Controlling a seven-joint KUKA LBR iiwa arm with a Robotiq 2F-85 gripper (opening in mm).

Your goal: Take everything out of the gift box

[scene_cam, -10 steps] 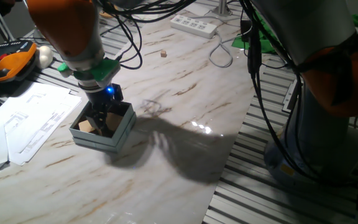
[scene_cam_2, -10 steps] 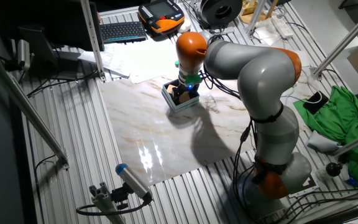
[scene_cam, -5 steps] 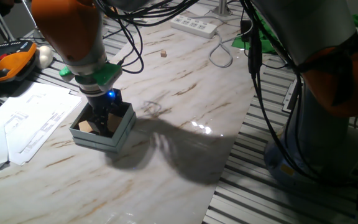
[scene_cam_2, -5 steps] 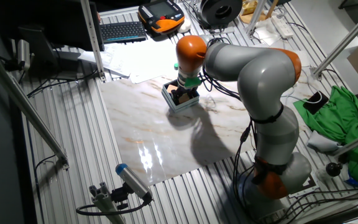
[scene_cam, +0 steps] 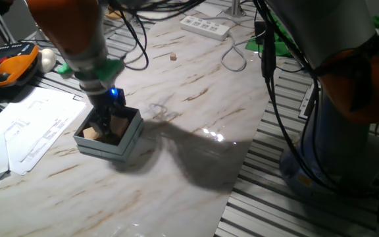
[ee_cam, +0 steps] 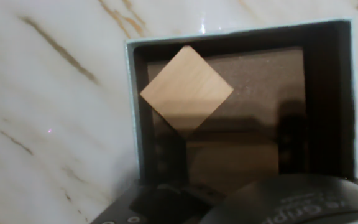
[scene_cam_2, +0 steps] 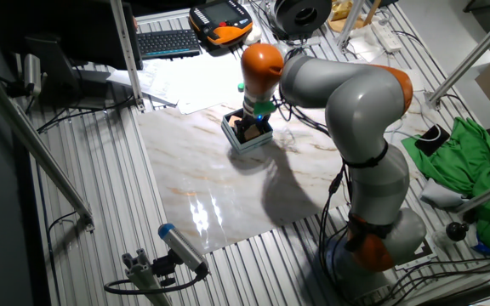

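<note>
The grey-blue gift box [scene_cam: 125,141] stands on the marble table at the left, and also shows in the other fixed view [scene_cam_2: 243,141]. My gripper [scene_cam: 110,124] reaches down inside it. In the hand view the box's brown inside [ee_cam: 260,81] holds one free light-tan wooden block [ee_cam: 187,87], turned like a diamond near the far left corner. A second wooden block [ee_cam: 232,163], in shadow, sits between my dark fingers [ee_cam: 169,158], and the gripper [ee_cam: 230,155] looks shut on it. The free block also shows in one fixed view [scene_cam: 91,133]. No multicoloured puzzle cube is in view.
White paper sheets [scene_cam: 28,128] lie just left of the box. A tiny tan cube [scene_cam: 174,56] and a white power strip [scene_cam: 206,26] are at the back. An orange-and-black pendant [scene_cam: 8,66] sits far left. Cables [scene_cam: 235,56] hang near the right edge.
The wrist has barely shifted over the box. The gripper stays inside the box, and the free block has not moved.
</note>
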